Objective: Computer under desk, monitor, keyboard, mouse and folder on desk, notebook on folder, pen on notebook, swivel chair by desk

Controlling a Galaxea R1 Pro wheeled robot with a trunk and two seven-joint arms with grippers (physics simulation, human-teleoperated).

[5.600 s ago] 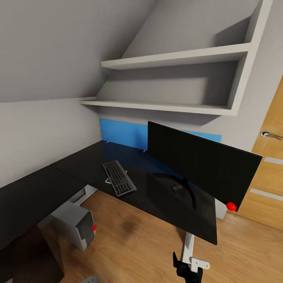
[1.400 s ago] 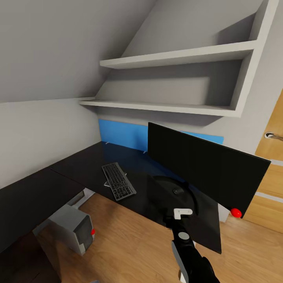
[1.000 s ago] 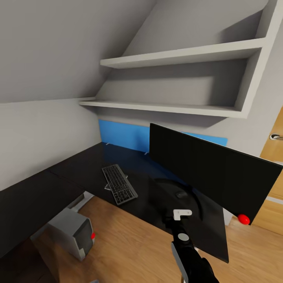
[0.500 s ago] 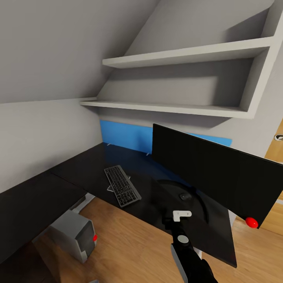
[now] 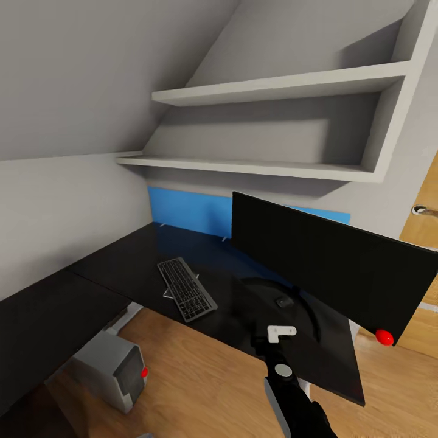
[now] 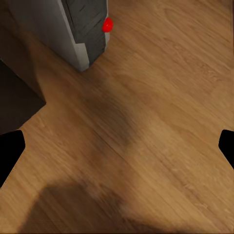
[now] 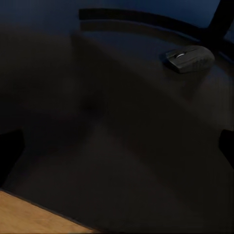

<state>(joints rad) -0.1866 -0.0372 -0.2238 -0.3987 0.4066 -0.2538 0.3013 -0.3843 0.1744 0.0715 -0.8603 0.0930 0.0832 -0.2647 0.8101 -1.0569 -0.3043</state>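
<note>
The wide black monitor point(image 5: 328, 264) stands on the glossy black desk point(image 5: 121, 261), on a curved-foot stand point(image 7: 146, 18). The silver-grey keyboard point(image 5: 185, 289) lies to its left. The small black mouse point(image 5: 283, 302) point(image 7: 189, 58) sits by the stand. Below the desk's edge, the light-grey computer point(image 5: 112, 368) point(image 6: 83, 29) stands on the floor. My right arm point(image 5: 286, 383) reaches over the desk's front edge. The right gripper point(image 7: 117, 146) hovers open above the desk, short of the mouse. My left gripper point(image 6: 117, 151) hangs open over the wooden floor near the computer. The folder, notebook, pen and swivel chair are out of view.
A blue panel point(image 5: 182, 210) stands upright along the wall behind the desk. Two white shelves point(image 5: 255, 164) hang above it under a sloping ceiling. A wooden door point(image 5: 423, 243) is at the right. Bare wooden floor point(image 5: 201, 377) lies in front of the desk.
Since 5.6 s ago my right arm has risen from low in the picture to over the desk's front edge. In the last second only the camera view has shifted slightly.
</note>
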